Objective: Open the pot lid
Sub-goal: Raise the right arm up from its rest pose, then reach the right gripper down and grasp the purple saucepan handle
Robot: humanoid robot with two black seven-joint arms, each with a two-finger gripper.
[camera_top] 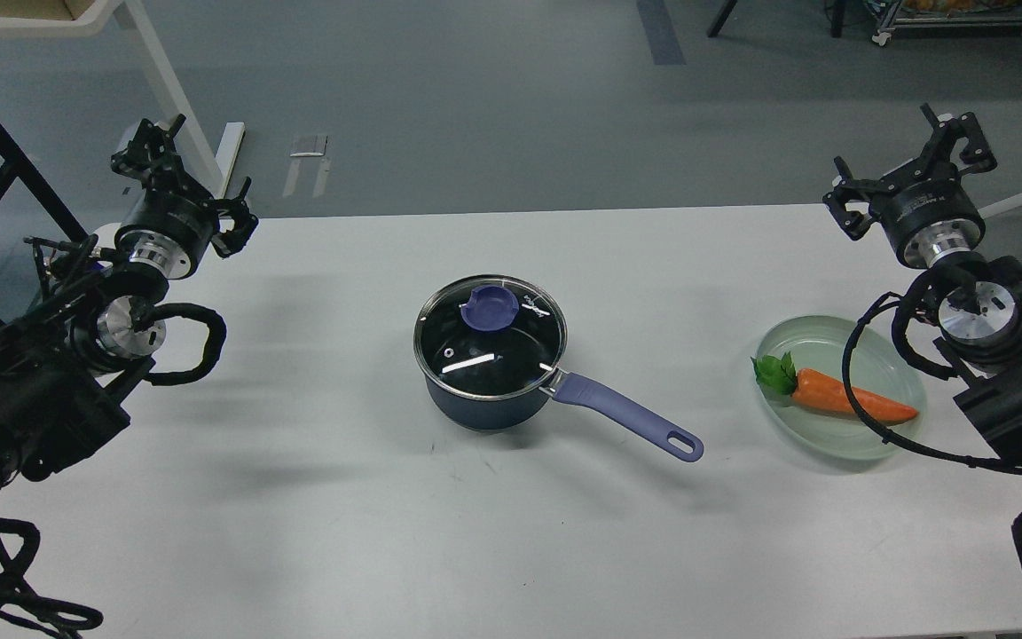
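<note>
Lid [490, 334] seated on pot [484, 399] mid-table, knob [489, 310] exposed for pickup; left gripper [156, 151] and right gripper [950, 138] parked at far corners, empty, jaw opening indeterminate.

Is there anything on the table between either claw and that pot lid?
Nothing visible. Bare table lies between the left gripper and the lid; the right gripper's path is bare too.

Single head view: high, facing forward and down, mid-distance over table [298, 497]; arms enter both sides.
</note>
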